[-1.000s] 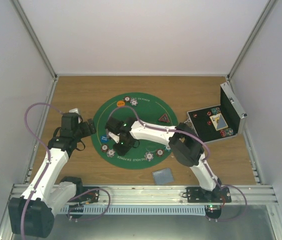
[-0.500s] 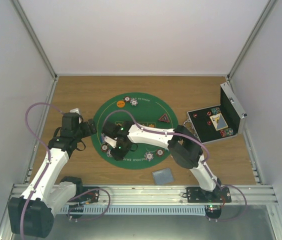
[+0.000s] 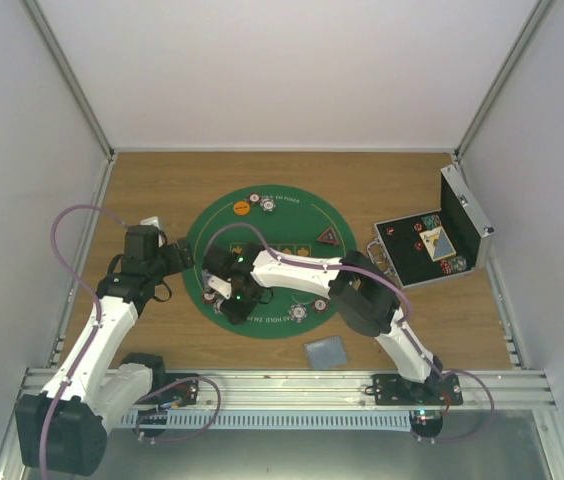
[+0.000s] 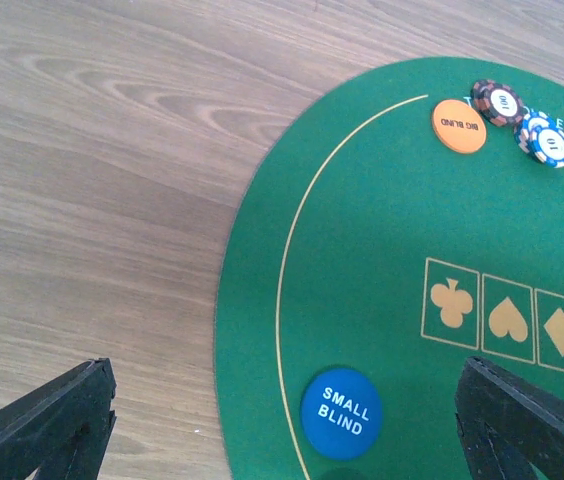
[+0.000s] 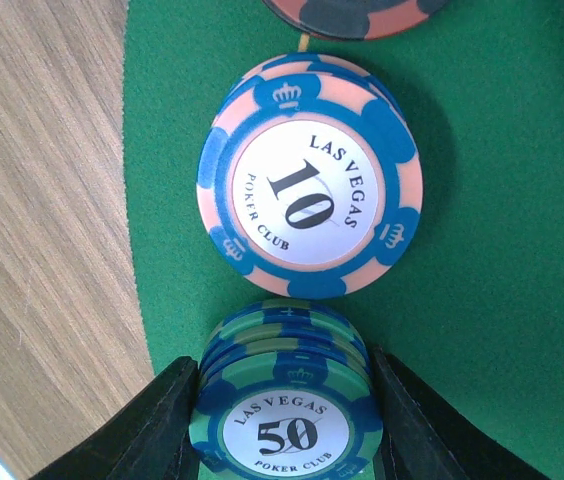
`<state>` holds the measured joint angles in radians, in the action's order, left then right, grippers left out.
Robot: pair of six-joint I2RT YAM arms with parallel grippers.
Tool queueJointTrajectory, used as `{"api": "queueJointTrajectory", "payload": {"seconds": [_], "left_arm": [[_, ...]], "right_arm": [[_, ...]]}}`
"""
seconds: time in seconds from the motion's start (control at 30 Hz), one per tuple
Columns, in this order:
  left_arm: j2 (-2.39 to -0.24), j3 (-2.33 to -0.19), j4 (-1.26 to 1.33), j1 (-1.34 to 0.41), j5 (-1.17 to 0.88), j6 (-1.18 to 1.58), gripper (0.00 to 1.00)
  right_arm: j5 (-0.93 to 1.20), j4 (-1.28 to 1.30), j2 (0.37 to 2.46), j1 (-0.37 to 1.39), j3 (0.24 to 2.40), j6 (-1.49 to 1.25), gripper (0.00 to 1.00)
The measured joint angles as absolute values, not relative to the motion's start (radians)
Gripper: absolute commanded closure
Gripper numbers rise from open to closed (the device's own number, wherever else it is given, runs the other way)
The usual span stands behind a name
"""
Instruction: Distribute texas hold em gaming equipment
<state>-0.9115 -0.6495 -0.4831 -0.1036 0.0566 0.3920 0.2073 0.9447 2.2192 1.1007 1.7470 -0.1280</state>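
Seen from above, a round green felt mat point(image 3: 272, 270) lay on a wooden table point(image 3: 162, 180), with an open black-lined silver metal case point(image 3: 459, 215) to its right. The left gripper point(image 3: 186, 258) hovered at the mat's left edge, and the right gripper point(image 3: 226, 291) reached across to the mat's near left part. A small pile of grey-blue playing cards point(image 3: 326, 351) lay on the wood just in front of the mat, and a dark triangular marker point(image 3: 328, 237) sat on the mat's right side. In the left wrist view, the left gripper's jaws stood wide apart and released, holding nothing; a blue round disc point(image 4: 341, 413) marked SMALL BLIND lay on the felt between them, and an orange round disc point(image 4: 459, 126) marked BIG BLIND lay farther off beside two chips. In the right wrist view, the right gripper's fingers point(image 5: 152, 425) were grasping a stack of green-and-blue poker chips point(image 5: 284, 425) marked 50 at the mat's edge, with a pink-and-blue poker chip point(image 5: 310, 205) marked 10 just beyond it.
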Motion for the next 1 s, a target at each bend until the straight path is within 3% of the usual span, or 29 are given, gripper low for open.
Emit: {"api": "queueJointTrajectory", "payload": {"seconds": [0.17,0.4,0.63,0.9,1.0], "left_arm": [[-0.912,-0.649,-0.483,-0.104,0.057,0.392,0.06],[-0.912,-0.649,-0.483,-0.105,0.057,0.392,0.06],[-0.912,-0.649,-0.483,-0.105,0.057,0.392,0.06],[-0.912,-0.649,-0.484,-0.107,0.057,0.392,0.06],[-0.910,-0.649,-0.484,-0.107,0.058,0.392,0.06]], "right_arm": [[0.208,0.946,2.219,1.101,1.748,-0.128,0.64],[0.208,0.946,2.219,1.101,1.748,-0.127,0.47],[0.207,0.943,2.217,1.103,1.748,-0.129,0.36],[0.169,0.938,2.115,1.099,1.689,-0.153,0.07],[0.147,0.929,1.988,1.085,1.631,-0.199,0.05]]}}
